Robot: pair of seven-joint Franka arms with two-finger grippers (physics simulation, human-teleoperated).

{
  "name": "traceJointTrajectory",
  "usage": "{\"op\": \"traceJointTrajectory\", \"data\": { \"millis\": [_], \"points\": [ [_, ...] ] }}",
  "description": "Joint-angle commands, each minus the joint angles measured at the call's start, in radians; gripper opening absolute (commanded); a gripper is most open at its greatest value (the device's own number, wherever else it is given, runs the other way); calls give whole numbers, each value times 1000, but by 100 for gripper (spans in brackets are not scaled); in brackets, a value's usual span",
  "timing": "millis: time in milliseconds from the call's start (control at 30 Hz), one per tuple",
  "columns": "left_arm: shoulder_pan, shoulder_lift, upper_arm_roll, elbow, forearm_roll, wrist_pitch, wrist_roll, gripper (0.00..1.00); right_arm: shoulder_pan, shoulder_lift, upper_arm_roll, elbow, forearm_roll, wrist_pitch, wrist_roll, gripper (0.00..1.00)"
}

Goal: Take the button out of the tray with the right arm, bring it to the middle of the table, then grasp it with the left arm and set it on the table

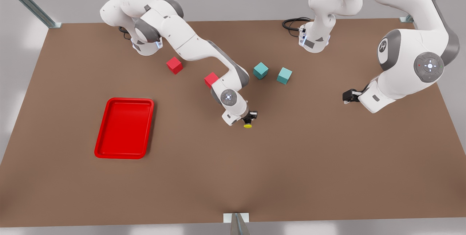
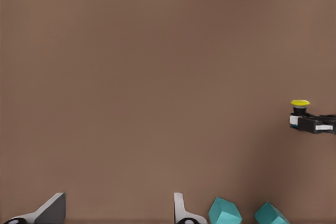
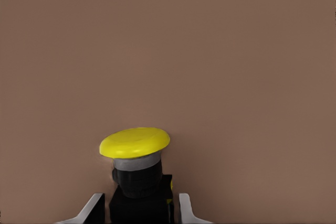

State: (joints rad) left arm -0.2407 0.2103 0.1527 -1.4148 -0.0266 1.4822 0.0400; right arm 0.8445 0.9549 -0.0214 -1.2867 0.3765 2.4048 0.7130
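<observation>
A: Front view first. My right gripper (image 1: 250, 116) sits near the middle of the table (image 1: 327, 162), fingers clamped on the button (image 1: 248, 124). Yellow cap pokes out past the fingertips toward the near edge.

B: Tray?

A: Red tray (image 1: 125, 128) is well off to the front view's left, nothing in it that I can see. Button is clear of it and looks held above the tabletop.

B: Left side?

A: Left gripper (image 1: 346, 96) waits off to the front view's right, well apart from the button. In its wrist view the fingers (image 2: 50, 211) stand apart, nothing between them. Button (image 2: 300, 106) shows far off there, cap up, with the right gripper (image 2: 315, 123) around its body.

B: So the handover line?

A: Button lies toward the front view's left of the left gripper, across open table. Judging by that, left has to travel that way and take the cap end or exposed body.

B: Button look?

A: Right wrist view: round yellow cap, grey collar, black boxy body (image 3: 137, 182) between the pads (image 3: 185, 208).

B: Clutter?

A: Two teal cubes (image 1: 260, 70) and red cubes (image 1: 174, 65) farther back.
</observation>
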Motion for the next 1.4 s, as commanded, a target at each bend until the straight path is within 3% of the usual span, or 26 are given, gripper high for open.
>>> {"op": "traceJointTrajectory", "data": {
  "millis": [0, 67, 133, 200, 267, 333, 367, 467, 600, 700, 833, 1033, 1367],
  "points": [
    [0, 0, 1, 0, 1, 1, 0, 100, 1, 1, 0, 0, -5, 65, 361, 100],
    [0, 1, 1, 0, 1, 1, 0, 100, 2, -7, 0, -2, -4, 60, 361, 100],
    [0, 1, 1, 0, 1, 0, 0, 100, -50, -192, 1, -17, -7, -308, 266, 100],
    [0, 1, 1, 0, 1, 0, 0, 100, -284, -493, -8, -20, -115, -855, -239, 100],
    [-31, 27, -1, 0, -1, 1, -76, 100, -442, -513, -9, 47, -367, -1053, -510, 100],
    [-213, 124, -1, 2, -31, 12, -549, 100, -603, -515, -5, 75, -350, -1168, -601, 100],
    [-293, 190, -2, 2, -127, 79, -744, 100, -608, -487, -9, 190, -430, -1080, -937, 100],
    [-486, 360, -2, 2, -217, 360, -1089, 100, -808, -484, -15, 191, -337, -1032, -885, 100],
    [-525, 420, -4, -75, -231, 699, -1051, 100, -805, -485, -18, 196, -369, -1030, -883, 100],
    [-540, 420, -2, -98, -159, 721, -1019, 100, -795, -542, -3, 90, -390, -981, -866, 100],
    [-582, 412, 13, -204, -68, 894, -1019, 100, -794, -556, 23, 83, -376, -974, -865, 100],
    [-588, 416, 10, -282, -32, 995, -1006, 100, -792, -556, 23, 52, -384, -935, -865, 100],
    [-560, 443, -64, -300, -58, 994, -671, 100, -765, -553, 23, 50, -387, -918, -863, 100]
  ]
}}
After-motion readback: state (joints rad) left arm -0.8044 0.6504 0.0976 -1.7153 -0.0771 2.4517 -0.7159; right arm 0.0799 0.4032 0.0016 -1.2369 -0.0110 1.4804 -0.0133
